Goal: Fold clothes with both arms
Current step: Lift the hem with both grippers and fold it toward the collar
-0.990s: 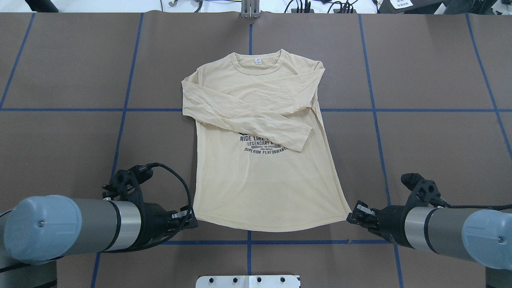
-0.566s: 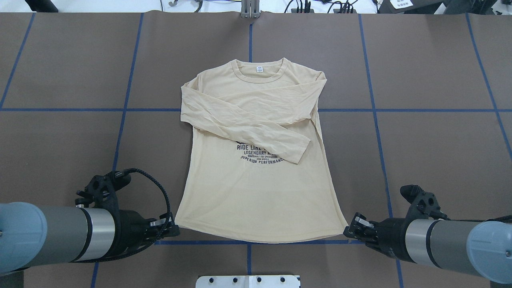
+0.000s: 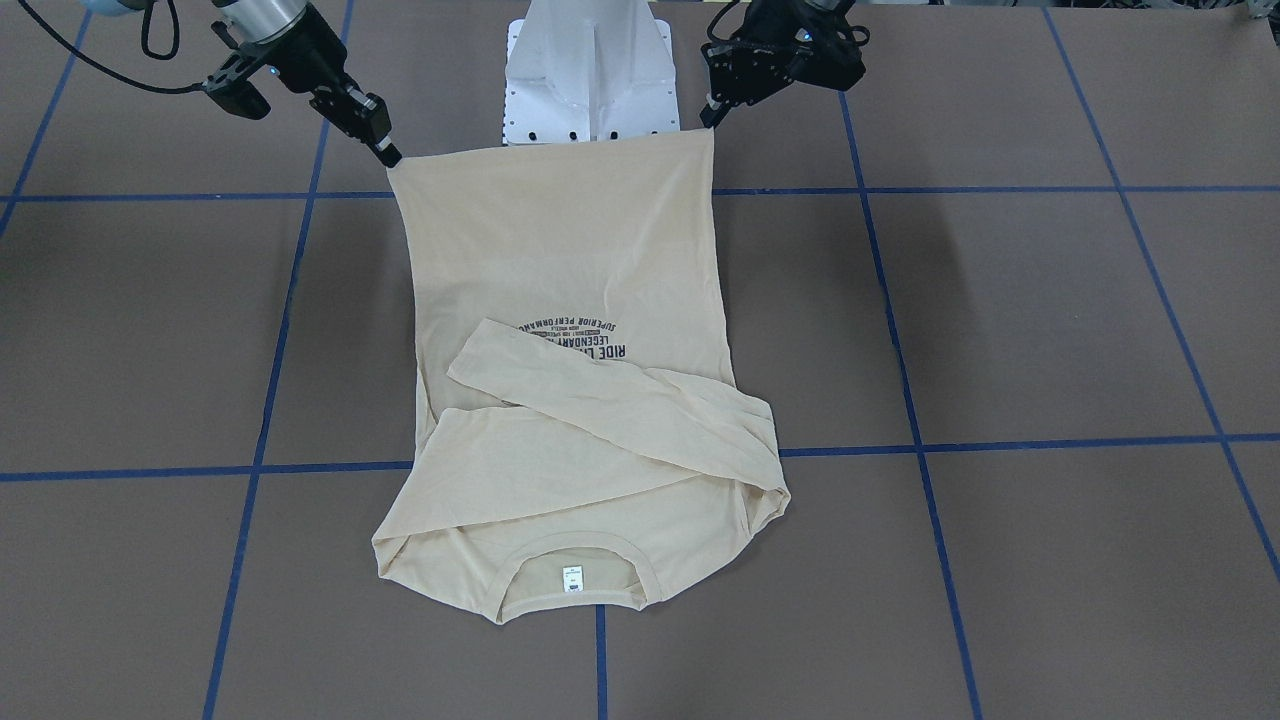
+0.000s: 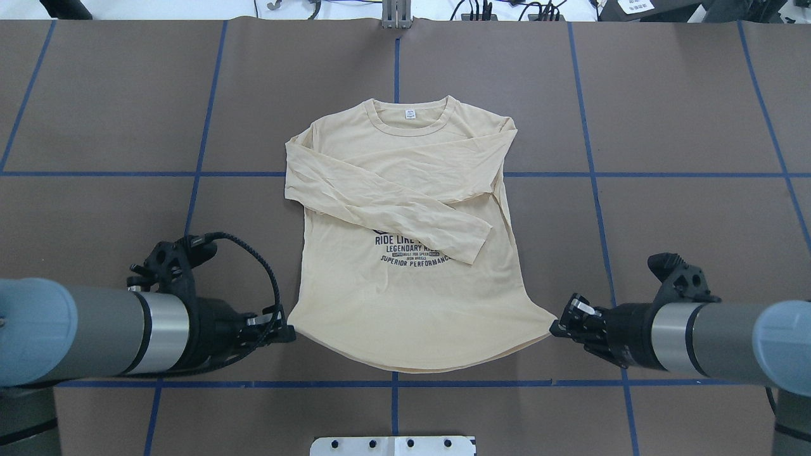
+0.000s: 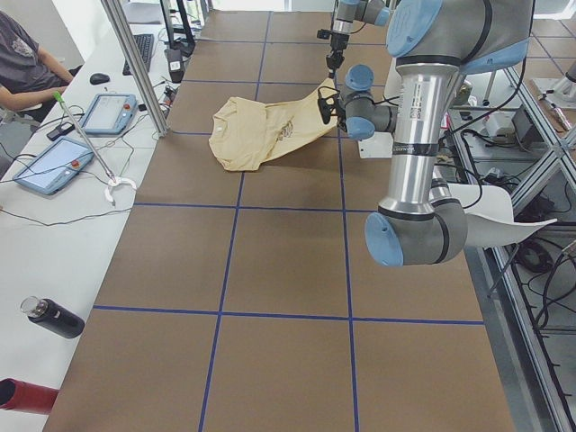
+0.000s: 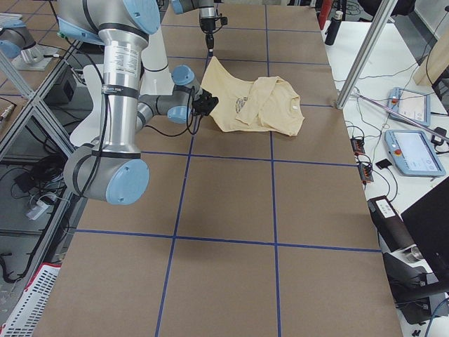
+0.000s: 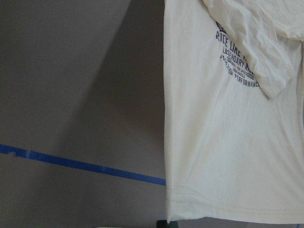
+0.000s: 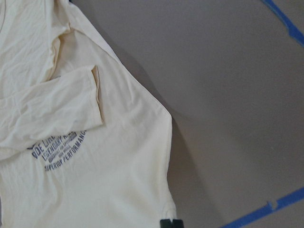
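The pale beige long-sleeved T-shirt (image 4: 412, 304) lies print-up on the brown table, collar far from me, both sleeves folded across the chest. My left gripper (image 4: 288, 332) is shut on the hem's left corner and my right gripper (image 4: 556, 328) is shut on the right corner. Both corners are held well above the table and the hem sags between them. In the front view the left gripper (image 3: 708, 122) and right gripper (image 3: 392, 158) pinch the stretched hem of the shirt (image 3: 570, 260). The wrist views show the shirt (image 7: 228, 142) (image 8: 95, 166) hanging from each grip.
A white pedestal plate (image 4: 393, 445) sits at the table's near edge between the arms. Blue tape lines (image 4: 697, 174) grid the brown table. A side bench holds tablets (image 5: 108, 112), with a seated person (image 5: 22, 54) and a metal post (image 5: 135, 63).
Both grippers drew the hem toward me, sliding the shirt slightly nearer. They then rose and moved forward with the corners, so the hem now sags in a curve.
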`<state>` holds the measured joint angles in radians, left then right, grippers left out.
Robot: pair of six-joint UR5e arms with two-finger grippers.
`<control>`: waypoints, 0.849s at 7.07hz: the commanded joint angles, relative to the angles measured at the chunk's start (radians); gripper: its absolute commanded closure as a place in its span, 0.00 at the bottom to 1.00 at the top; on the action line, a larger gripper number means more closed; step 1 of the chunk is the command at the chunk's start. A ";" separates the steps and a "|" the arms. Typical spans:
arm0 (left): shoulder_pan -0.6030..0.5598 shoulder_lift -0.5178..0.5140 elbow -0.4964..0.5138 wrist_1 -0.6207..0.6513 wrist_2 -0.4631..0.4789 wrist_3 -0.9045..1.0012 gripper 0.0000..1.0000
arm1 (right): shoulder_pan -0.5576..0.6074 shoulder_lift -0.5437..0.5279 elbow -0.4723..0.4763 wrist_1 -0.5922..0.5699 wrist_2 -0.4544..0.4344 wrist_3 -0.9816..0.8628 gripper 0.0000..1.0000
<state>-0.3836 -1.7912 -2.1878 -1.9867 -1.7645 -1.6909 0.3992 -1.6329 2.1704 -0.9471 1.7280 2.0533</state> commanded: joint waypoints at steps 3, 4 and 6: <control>-0.315 -0.217 0.374 -0.039 -0.055 0.236 1.00 | 0.358 0.495 -0.439 -0.310 0.142 -0.343 1.00; -0.348 -0.246 0.447 -0.091 -0.055 0.243 1.00 | 0.401 0.539 -0.516 -0.312 0.154 -0.382 1.00; -0.374 -0.302 0.537 -0.121 -0.053 0.243 1.00 | 0.426 0.670 -0.692 -0.312 0.153 -0.429 1.00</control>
<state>-0.7375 -2.0489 -1.7160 -2.0908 -1.8185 -1.4514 0.8061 -1.0476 1.5932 -1.2555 1.8802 1.6525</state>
